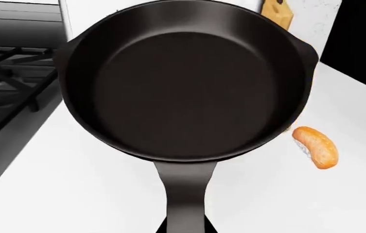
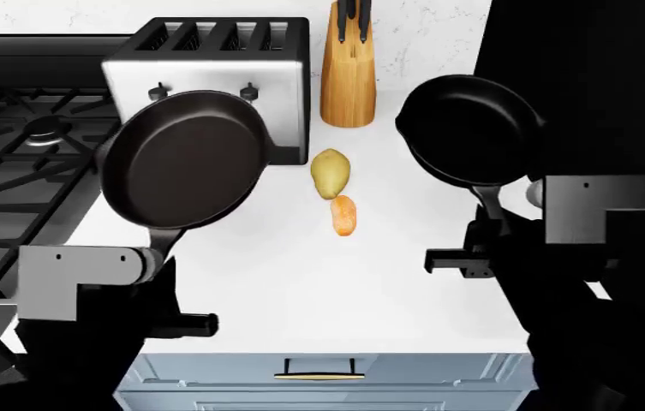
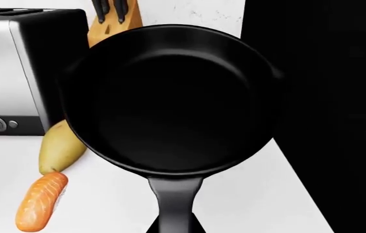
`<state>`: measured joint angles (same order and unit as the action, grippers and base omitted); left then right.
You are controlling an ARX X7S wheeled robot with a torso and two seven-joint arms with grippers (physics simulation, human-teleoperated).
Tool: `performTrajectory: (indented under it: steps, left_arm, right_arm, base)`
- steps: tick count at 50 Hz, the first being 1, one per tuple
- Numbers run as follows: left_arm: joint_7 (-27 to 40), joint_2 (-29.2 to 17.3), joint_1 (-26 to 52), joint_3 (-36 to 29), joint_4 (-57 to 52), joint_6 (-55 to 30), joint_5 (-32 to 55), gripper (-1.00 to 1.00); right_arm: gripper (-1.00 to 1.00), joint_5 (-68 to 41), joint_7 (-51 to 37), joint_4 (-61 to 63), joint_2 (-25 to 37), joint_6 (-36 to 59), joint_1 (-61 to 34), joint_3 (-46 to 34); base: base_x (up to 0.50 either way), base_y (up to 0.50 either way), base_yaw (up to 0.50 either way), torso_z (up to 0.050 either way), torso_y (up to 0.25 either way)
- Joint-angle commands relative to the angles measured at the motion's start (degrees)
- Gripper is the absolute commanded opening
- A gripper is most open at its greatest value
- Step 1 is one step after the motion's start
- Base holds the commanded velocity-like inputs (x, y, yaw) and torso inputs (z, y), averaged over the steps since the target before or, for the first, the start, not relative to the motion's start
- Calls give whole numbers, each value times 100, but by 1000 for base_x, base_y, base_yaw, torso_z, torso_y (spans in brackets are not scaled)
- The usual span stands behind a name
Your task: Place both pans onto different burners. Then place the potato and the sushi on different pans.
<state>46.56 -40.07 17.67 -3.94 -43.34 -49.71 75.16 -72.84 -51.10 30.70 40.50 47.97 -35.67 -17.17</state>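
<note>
Nearest the head camera, at the worktop's [image 2: 299, 300] front edge, the left gripper [image 2: 168, 242] holds the larger pan [image 2: 185, 158] by its handle over the left edge beside the stove [image 2: 14, 154] (jaws hidden under the handle, so their opening cannot be told). Mid-worktop lie the potato [image 2: 331, 172] and, touching its near end, the sushi [image 2: 344, 214], with a toaster [image 2: 213, 77] and knife block [image 2: 348, 77] along the back edge. By the right edge the right gripper [image 2: 492, 208] likewise holds the smaller pan [image 2: 468, 128] by its handle, its jaws unseen.
</note>
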Motion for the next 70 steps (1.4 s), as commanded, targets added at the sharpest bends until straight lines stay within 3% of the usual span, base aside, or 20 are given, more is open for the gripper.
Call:
performTrajectory:
  steps: [1, 14, 70]
  left_arm:
    - [95, -140, -56, 280, -268, 135, 106, -100]
    - [22, -172, -128, 342, -277, 224, 21, -100]
    - [-113, -90, 97, 151, -13, 292, -130, -100]
  right_arm:
    - [-100, 262, 180, 193, 82, -95, -27, 195]
    - [-100, 381, 248, 319, 125, -99, -22, 104]
    - [-100, 475, 321, 314, 150, -195, 23, 16]
  base:
    - [0, 0, 0, 0, 0]
    - [0, 170, 0, 1, 2]
    - [0, 423, 0, 1, 2]
